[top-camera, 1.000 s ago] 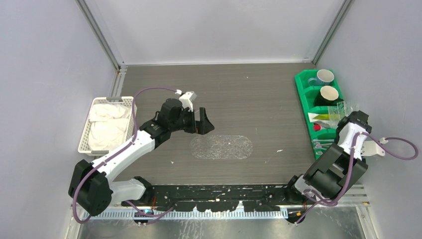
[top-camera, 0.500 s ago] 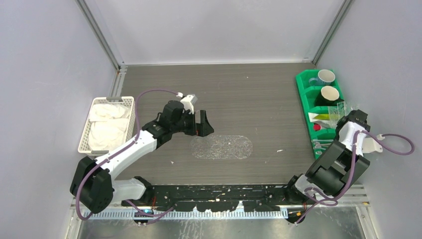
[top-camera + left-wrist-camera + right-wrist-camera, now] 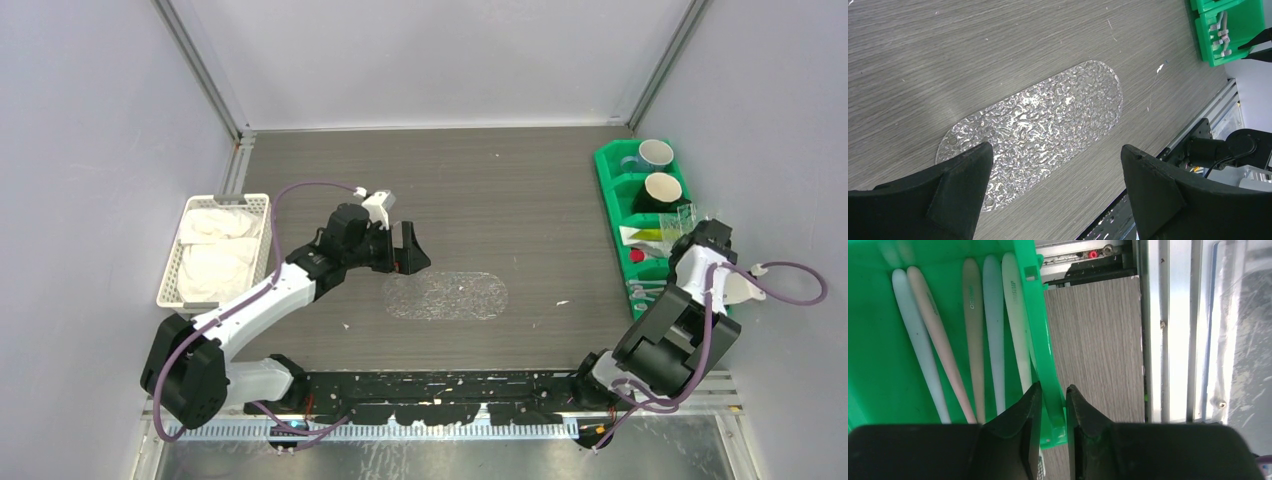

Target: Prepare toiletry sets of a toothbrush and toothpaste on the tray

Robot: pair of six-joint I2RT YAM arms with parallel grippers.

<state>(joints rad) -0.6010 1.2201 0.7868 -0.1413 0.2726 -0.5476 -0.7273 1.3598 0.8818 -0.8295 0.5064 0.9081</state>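
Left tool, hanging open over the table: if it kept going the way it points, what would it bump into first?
Most likely the tray: the left tool aims down at its glittery surface with nothing between, though the height is hard to judge.

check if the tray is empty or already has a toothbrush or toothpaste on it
Empty. The tray shows only its bare glittery surface in the left wrist view, and nothing lies on it in the top view.
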